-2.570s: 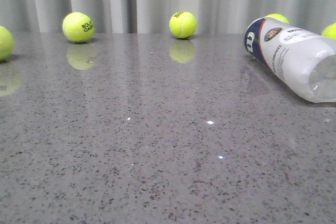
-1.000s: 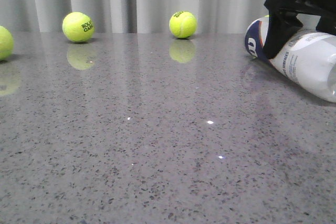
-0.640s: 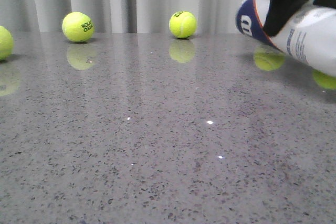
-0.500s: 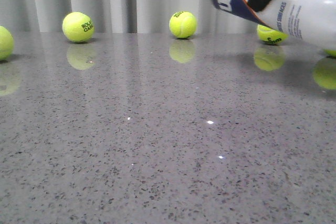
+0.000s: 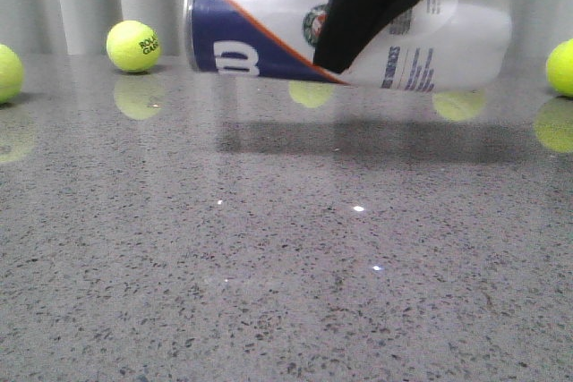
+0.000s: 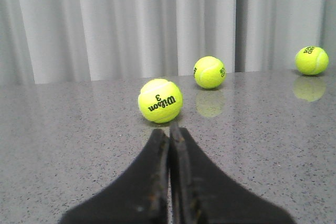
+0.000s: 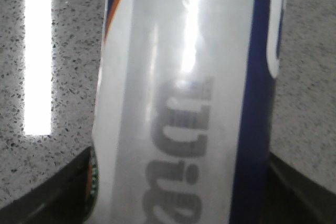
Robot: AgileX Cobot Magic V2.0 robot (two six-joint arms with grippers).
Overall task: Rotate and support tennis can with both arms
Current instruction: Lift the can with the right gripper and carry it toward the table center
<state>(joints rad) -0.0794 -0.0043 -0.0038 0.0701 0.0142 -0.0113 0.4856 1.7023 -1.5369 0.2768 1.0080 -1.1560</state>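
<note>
The tennis can (image 5: 269,29) hangs level above the table in the front view, its silver rim and navy W end to the left. My right gripper (image 5: 363,6) comes from above and is shut on its middle. In the right wrist view the can (image 7: 189,98) fills the space between the two black fingers (image 7: 58,192). My left gripper (image 6: 169,132) shows only in its own wrist view, jaws pressed together and empty, low over the table, pointing at a Wilson ball (image 6: 160,100). It does not show in the front view.
Yellow-green tennis balls lie along the back of the grey speckled table (image 5: 269,266): one at far left (image 5: 7,72), one (image 5: 132,46) beside it, one at far right (image 5: 561,67). Three show in the left wrist view. A grey curtain hangs behind.
The right gripper came down onto the can lying at the right, closed on it, lifted it and carried it left toward the middle, turning it level. The balls have not moved.
</note>
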